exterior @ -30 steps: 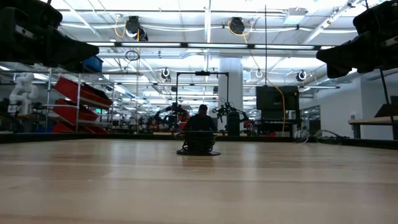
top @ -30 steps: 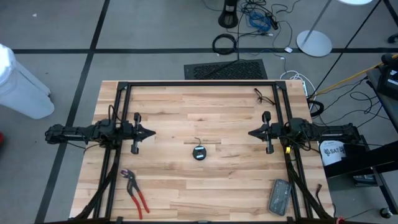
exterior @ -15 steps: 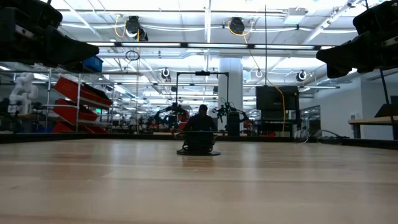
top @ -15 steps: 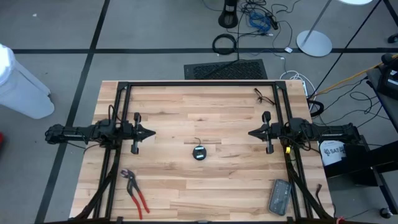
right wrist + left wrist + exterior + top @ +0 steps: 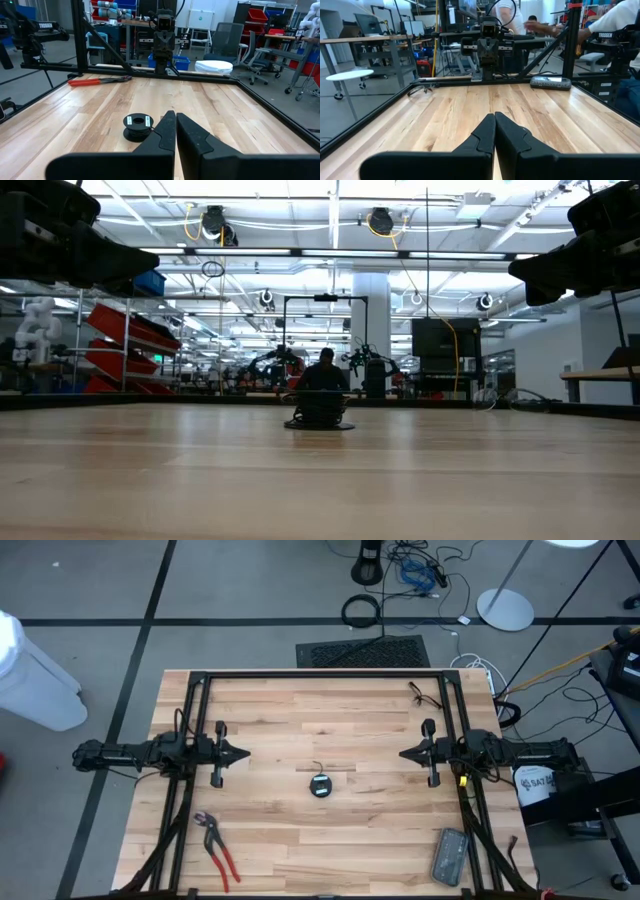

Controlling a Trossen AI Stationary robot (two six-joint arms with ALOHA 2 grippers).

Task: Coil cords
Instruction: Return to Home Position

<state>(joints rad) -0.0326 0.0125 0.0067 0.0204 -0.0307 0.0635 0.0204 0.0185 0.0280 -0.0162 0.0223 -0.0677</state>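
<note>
Nothing has moved since the earlier frames: both arms, the spool and the tools lie exactly where they were. The left gripper (image 5: pixel 243 752) hangs over the left side of the wooden table (image 5: pixel 330 705), pointing inward toward the middle. Its two fingers are pressed together with only a thin seam between them, holding nothing (the left wrist view shows this plainly (image 5: pixel 494 117)). The right gripper (image 5: pixel 404 753) mirrors it over the right side, pointing inward the opposite way, and its fingers are likewise closed on nothing (image 5: pixel 175 114). Between the two, well apart from both, the small black spool (image 5: pixel 321 785) rests flat on the table near its centre, a little nearer the front edge than the line of the grippers. The thin black cord (image 5: pixel 318 768) is wound around it, with a short loose end curling off the spool toward the far edge. In the right wrist view the spool (image 5: pixel 137 126) sits ahead of the closed fingers, a pale label on its upper face. In the low view it stands alone on the boards (image 5: pixel 319 413). The red-handled pliers (image 5: pixel 217 845) lie near the front left corner and a flat grey device (image 5: pixel 449 856) lies near the front right corner, both well apart from the spool.
</note>
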